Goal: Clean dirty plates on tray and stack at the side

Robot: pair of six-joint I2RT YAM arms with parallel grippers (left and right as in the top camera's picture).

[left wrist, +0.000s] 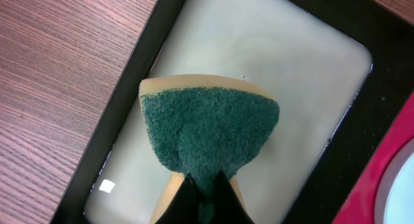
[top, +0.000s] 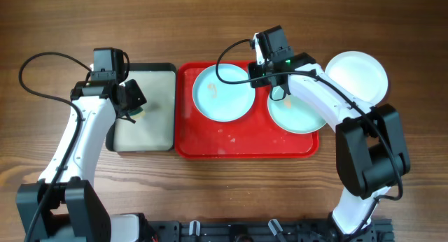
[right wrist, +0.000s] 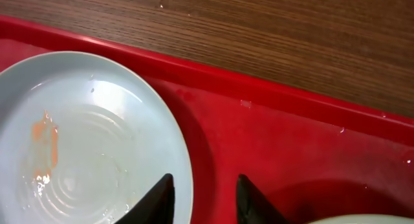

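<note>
The red tray (top: 246, 150) holds two pale blue plates, one on its left (top: 222, 93) and one on its right (top: 297, 116). A white plate (top: 357, 75) lies on the table beyond the tray's right end. My right gripper (right wrist: 206, 182) stands open astride the right rim of the left plate (right wrist: 84, 153). One finger is over the plate, the other over the tray floor (right wrist: 272, 140). An orange smear (right wrist: 44, 136) marks that plate. My left gripper (left wrist: 206, 179) is shut on a green and yellow sponge (left wrist: 210, 130) above the black-rimmed tray.
The black-rimmed tray (top: 168, 105) with a pale wet inside (left wrist: 278, 68) sits just left of the red tray, their rims nearly touching. The red tray's front (top: 227, 133) is bare. Wood table lies all round. My right arm (top: 329, 102) crosses over the right plate.
</note>
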